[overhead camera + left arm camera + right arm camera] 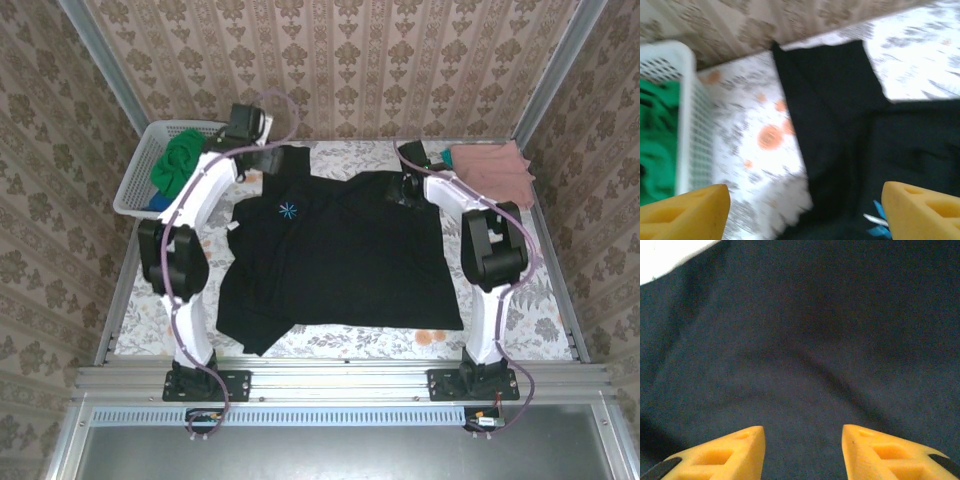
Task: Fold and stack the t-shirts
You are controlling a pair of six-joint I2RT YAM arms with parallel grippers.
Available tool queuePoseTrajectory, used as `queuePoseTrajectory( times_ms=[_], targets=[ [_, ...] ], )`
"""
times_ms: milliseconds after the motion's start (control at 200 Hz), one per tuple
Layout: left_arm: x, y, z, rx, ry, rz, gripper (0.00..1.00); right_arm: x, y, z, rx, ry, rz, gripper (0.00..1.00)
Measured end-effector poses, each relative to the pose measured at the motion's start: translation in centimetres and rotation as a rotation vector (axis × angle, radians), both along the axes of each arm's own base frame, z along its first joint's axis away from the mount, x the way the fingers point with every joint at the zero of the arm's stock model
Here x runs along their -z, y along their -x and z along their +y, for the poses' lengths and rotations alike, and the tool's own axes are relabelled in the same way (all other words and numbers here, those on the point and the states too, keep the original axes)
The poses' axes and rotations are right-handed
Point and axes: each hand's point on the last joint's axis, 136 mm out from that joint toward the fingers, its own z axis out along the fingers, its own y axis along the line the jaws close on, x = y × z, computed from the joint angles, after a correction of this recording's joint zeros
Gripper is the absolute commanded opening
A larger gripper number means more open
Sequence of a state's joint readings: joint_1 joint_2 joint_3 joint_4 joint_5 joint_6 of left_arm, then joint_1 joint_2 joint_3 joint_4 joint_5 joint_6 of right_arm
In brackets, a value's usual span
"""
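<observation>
Nearest me, one side of the black t-shirt [340, 260] lies along the near edge of the worktop [380, 338], its near-left corner a little rumpled. The shirt covers the middle of the worktop, spread flat and front up, and I see no fold in it yet. Towards the far edge, my right gripper [800, 432] hovers low over the far corner of the shirt's hem, its fingers partly apart with bare black cloth showing between them and nothing pinched, as far as I can tell. My left gripper [805, 195] sits above the left sleeve, fingers wide apart and holding nothing. In the far-left corner the white basket [135, 185] holds the green t-shirt [178, 160] and a bit of the blue t-shirt [155, 205], both bunched up. In the far-right corner lies the salmon pink t-shirt [495, 170], which looks folded to me. I judge one tee done, the black one laid out ready, and at least two waiting
</observation>
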State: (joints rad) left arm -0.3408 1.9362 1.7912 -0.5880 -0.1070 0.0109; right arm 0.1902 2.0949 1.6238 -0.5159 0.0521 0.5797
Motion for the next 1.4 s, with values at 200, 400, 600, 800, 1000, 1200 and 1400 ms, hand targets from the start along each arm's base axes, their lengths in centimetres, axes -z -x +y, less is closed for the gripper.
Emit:
queuePoseTrajectory(
  times_ms=[200,400,600,800,1000,1200,1400],
  targets=[
    [11.2,5.4,-2.1,0.017,0.077,0.243,0.72,4.0,-3.4,-2.0,0.048,0.006,0.081,0.47],
    [17.8,5.1,1.6,-0.132,0.033,0.371,0.69,3.5,-3.9,-4.6,0.095,-0.025,0.103,0.47],
    [18.3,4.6,6.4,-0.317,0.063,0.373,0.69,4.3,-3.5,-6.8,0.132,-0.042,0.138,0.47],
    [18.5,7.9,9.1,-0.425,0.098,0.399,0.70,4.4,-3.4,-7.6,0.140,-0.053,0.145,0.47],
    [18.3,10.1,9.1,-0.452,0.110,0.433,0.70,3.6,-2.4,-7.7,0.125,-0.051,0.148,0.47],
    [16.3,11.9,8.1,-0.434,0.105,0.448,0.82,-0.2,2.5,-5.7,0.072,-0.021,0.114,0.50],
    [11.9,8.6,4.7,-0.342,0.118,0.360,0.83,-1.4,8.6,0.1,-0.064,-0.011,0.072,0.50]
  ],
)
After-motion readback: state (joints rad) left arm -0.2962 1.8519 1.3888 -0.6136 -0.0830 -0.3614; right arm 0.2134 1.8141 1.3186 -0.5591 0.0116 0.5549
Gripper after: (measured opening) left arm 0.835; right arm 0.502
